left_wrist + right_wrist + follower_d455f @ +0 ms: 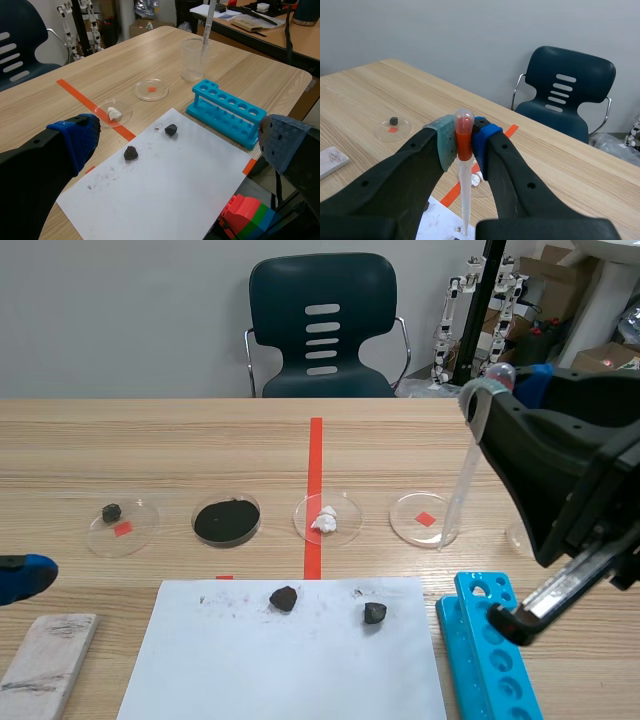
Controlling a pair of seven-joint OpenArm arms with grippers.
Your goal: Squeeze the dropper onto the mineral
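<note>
Our right hand (465, 142) grips the dropper (464, 190) at the orange collar below its bulb, we judge so that nothing is pressed out early. It is raised high over the surface (150, 450), with the tube hanging upright. The nearest mineral (374, 613) lies apart on white paper (250, 670). Our left hand (180, 137) sits high, spread and empty.

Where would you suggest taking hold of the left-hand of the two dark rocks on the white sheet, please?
Grip the rock across its middle, coming straight down from above. It is a low, lumpy piece lying loose on the flat paper sheet, bare paper all round; the other rock lies well apart, leaving finger room.
</note>
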